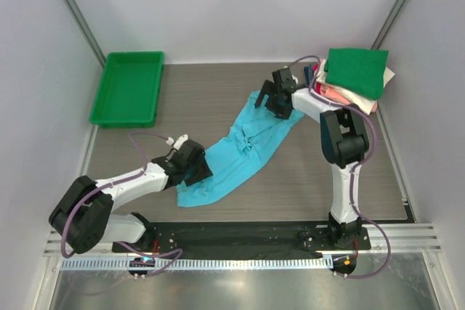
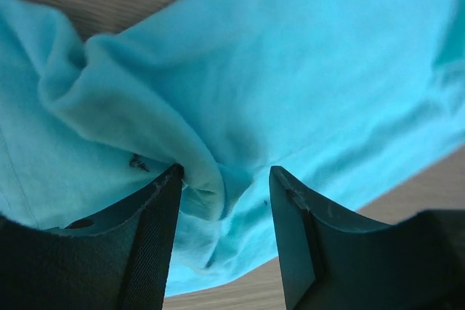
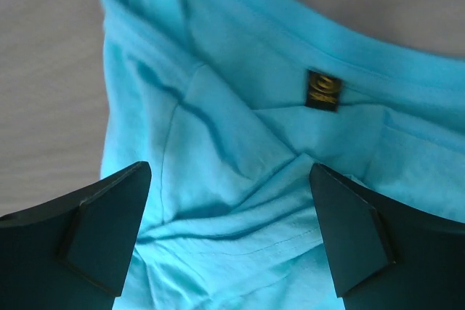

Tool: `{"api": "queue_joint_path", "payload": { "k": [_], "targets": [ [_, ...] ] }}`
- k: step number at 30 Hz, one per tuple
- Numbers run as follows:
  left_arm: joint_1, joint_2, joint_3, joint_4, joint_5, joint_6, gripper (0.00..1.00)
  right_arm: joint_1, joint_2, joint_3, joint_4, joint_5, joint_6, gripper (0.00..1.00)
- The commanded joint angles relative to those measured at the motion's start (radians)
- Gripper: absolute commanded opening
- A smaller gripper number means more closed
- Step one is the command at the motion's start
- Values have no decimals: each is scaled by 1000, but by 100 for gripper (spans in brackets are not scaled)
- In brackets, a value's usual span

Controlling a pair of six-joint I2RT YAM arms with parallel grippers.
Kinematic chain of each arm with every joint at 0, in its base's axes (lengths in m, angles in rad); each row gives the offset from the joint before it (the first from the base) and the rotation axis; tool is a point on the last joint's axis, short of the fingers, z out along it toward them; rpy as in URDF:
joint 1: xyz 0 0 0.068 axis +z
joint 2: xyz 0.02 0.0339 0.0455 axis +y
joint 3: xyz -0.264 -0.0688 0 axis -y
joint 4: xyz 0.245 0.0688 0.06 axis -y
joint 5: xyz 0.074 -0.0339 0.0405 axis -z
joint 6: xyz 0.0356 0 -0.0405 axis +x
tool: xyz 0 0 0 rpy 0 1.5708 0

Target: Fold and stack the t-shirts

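Observation:
A turquoise t-shirt (image 1: pixel 240 150) lies crumpled in a diagonal strip across the table. My left gripper (image 1: pixel 200 170) is at its lower left end. In the left wrist view the jaws (image 2: pixel 225 172) stand apart with a loose fold of the turquoise cloth (image 2: pixel 290 70) between them, not clamped. My right gripper (image 1: pixel 270 104) is over the shirt's upper right end. In the right wrist view it (image 3: pixel 229 168) is wide open above the collar area (image 3: pixel 240 107), where a small dark label (image 3: pixel 323 90) shows. A stack of folded t-shirts (image 1: pixel 354 70), green on top, sits at the back right.
A rigid green plastic tray (image 1: pixel 127 88) stands at the back left. Walls close in the table on the left, back and right. The right arm's elbow (image 1: pixel 341 136) is close to the folded stack.

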Motion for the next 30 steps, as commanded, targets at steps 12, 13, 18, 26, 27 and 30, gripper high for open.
{"api": "queue_joint_path", "payload": {
  "k": [12, 13, 18, 26, 27, 30],
  "targets": [
    [-480, -47, -55, -72, 96, -448, 54, 82, 652, 887, -94, -182, -47, 93],
    [-515, -92, -44, -85, 92, -477, 54, 81, 657, 916, -81, -156, -50, 93],
    [-605, -160, 40, -185, 27, -495, 55, 87, 683, 966, 70, -217, -64, 93],
    [-616, -196, 206, -564, -247, -415, 57, 90, 597, 1028, 244, -368, -137, 100],
    [-616, -206, 233, -592, -270, -404, 58, 90, 568, 1024, 239, -351, -157, 100],
    [-613, -232, 267, -655, -341, -377, 59, 87, 392, 912, 223, -259, -237, 100]
  ]
}}
